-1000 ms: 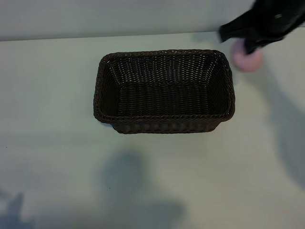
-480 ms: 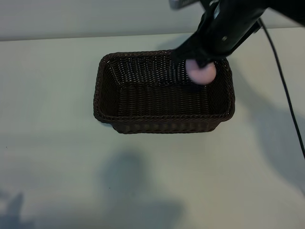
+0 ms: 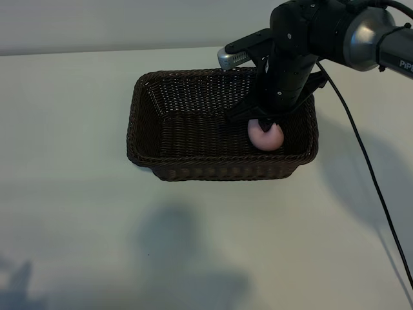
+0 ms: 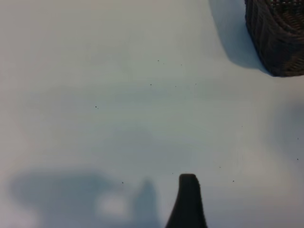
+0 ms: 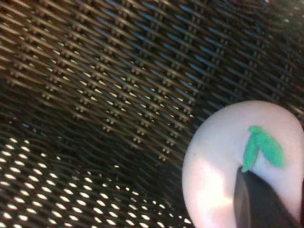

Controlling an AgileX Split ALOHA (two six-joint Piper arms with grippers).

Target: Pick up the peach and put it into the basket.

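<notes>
Right gripper (image 3: 266, 124): reaches down inside the basket's right end, fingers closed on the peach.
Peach (image 3: 265, 135): low in the basket (image 3: 155, 123), seemingly at or near the woven floor; green leaf mark beside a finger (image 5: 259, 199).
Left gripper (image 4: 187, 202): over bare table (image 4: 95, 95), fingers wide apart, holding nothing.

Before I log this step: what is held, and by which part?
The right gripper holds the peach at its leafy top end, inside the basket.
</notes>
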